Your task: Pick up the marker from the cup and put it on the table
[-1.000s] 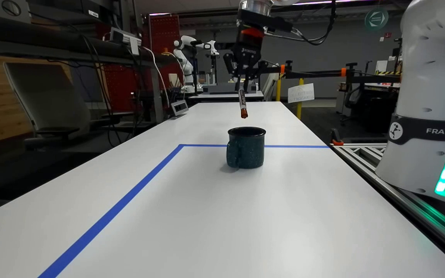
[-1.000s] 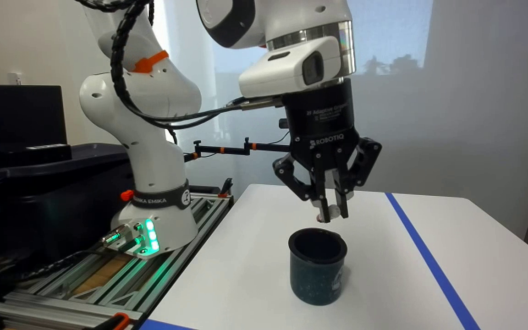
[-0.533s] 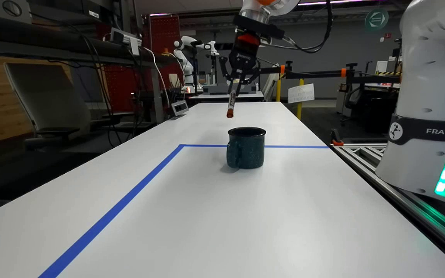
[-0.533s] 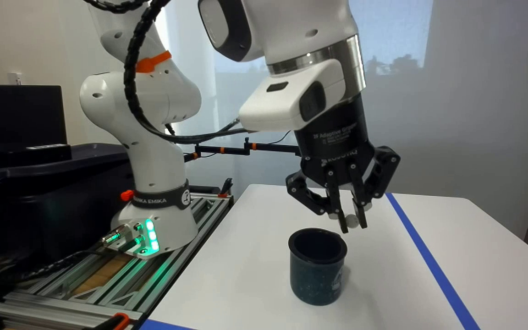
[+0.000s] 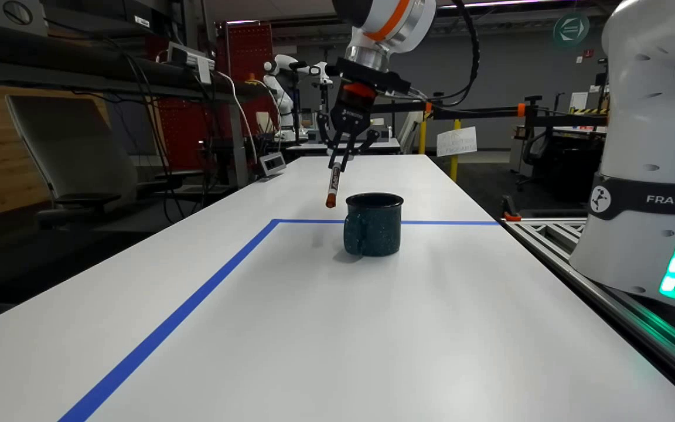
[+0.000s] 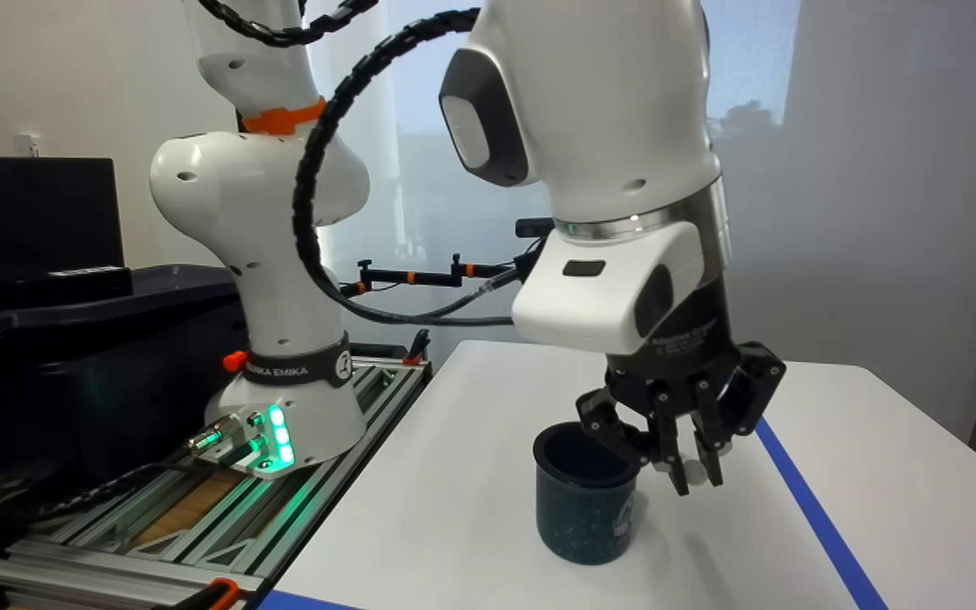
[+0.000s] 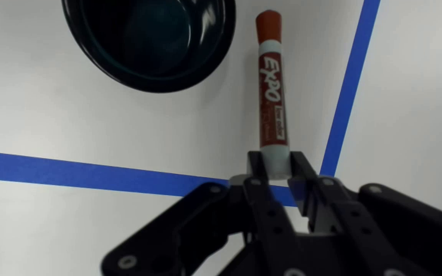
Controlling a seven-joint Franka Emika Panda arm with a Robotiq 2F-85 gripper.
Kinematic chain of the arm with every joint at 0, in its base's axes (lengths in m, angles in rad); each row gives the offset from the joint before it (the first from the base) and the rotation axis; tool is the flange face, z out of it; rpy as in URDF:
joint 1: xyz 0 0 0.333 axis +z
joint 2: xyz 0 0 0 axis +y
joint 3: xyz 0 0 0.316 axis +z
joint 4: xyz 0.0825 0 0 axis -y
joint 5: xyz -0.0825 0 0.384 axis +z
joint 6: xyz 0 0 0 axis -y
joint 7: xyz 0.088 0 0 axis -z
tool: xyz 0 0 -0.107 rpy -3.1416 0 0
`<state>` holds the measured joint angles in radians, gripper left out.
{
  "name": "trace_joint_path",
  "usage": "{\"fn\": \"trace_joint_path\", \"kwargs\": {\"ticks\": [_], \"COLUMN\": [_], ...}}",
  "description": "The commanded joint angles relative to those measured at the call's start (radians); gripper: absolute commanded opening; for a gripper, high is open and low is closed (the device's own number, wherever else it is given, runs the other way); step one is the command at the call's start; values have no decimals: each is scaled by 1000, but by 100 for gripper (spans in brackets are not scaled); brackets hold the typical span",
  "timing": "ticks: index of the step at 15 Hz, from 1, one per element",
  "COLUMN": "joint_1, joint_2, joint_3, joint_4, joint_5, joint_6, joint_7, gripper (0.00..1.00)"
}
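The marker [image 7: 271, 84] is red and white with an orange-red cap and "EXPO" lettering. My gripper [image 7: 276, 163] is shut on its white end, and the capped end points away from the fingers. In an exterior view the marker [image 5: 334, 181] hangs tilted, cap down, beside the cup [image 5: 372, 228], apart from it and above the table [image 5: 326, 328]. In an exterior view the gripper [image 6: 698, 485] is beside the cup [image 6: 585, 521], and only the marker's round end [image 6: 695, 472] shows. The dark teal cup stands upright; its visible inside [image 7: 159, 38] holds nothing.
Blue tape lines [image 7: 343, 103] mark the white tabletop. The robot's base [image 5: 648, 246] stands on a metal frame along one table edge. A shelf with cables [image 5: 138, 64] and a chair [image 5: 74, 152] stand beyond the opposite edge. A black bin [image 6: 98, 381] is beside the base.
My gripper has moved sideways from over the cup to beside it, tilted, and come down lower, with the marker still in the fingers. The cup has not moved.
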<state>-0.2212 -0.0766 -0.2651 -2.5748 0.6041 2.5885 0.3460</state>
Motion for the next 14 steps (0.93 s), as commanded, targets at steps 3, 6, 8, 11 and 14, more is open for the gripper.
{"fn": "trace_joint_path", "kwargs": {"ticks": [3, 6, 8, 11, 14], "joint_1": [4, 0, -2, 5, 22], "joint_2": [147, 214, 254, 305, 338], "joint_3": [29, 43, 49, 52, 46], "joint_4": [87, 119, 138, 160, 170], "joint_5": [80, 63, 49, 7, -87], "joint_6": [22, 29, 29, 47, 82], "joint_7": [-81, -82, -76, -54, -25], "gripper": [5, 5, 5, 5, 5]}}
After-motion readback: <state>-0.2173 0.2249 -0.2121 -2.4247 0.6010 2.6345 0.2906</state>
